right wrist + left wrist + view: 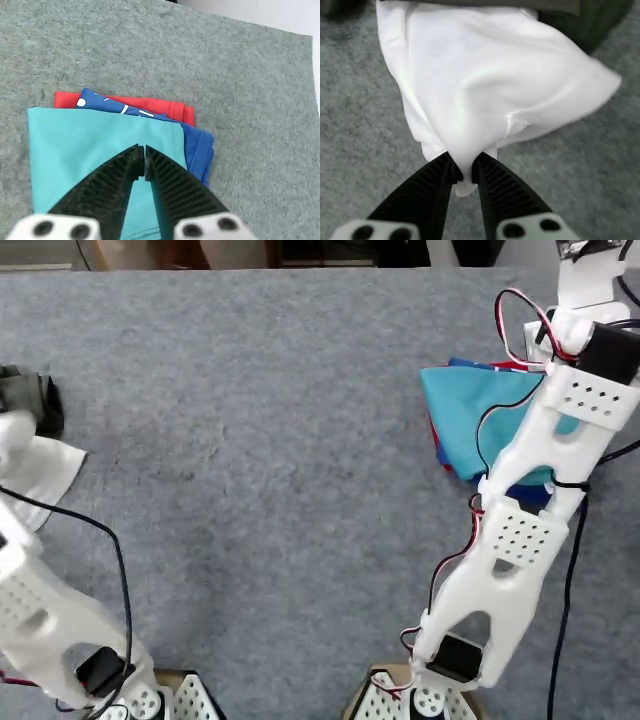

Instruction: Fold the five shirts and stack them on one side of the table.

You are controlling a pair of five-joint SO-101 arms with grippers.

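White shirt [52, 468] is lying at the left edge of the table [280, 440], bunched and not yet folded. The left gripper [465, 172] is clamping down on it, fingers [432, 185] pinching a gathered bit of its near hem. From that pinch the cloth is fanning out wider and wider away from the gripper, so its long axis is running straight off the fingertips toward the dark shirt [600, 20]. The dark shirt is sitting just beyond it, touching its far end, at the same left edge.

Over on the right side, toward the far edge, three shirts are lying folded in one stack. The teal shirt [90, 145] is sitting on top, flat, and the blue shirt [197, 145] is poking out from under it. The red shirt [155, 106] is at the bottom, showing as a strip past the blue one on the side nearer the table's far edge. The right arm [520, 530] is stretching across this stack and covering part of it, so the stack's long axis cannot be told. The right gripper [144, 162] is hovering over the teal shirt with its fingers pressed together on nothing.
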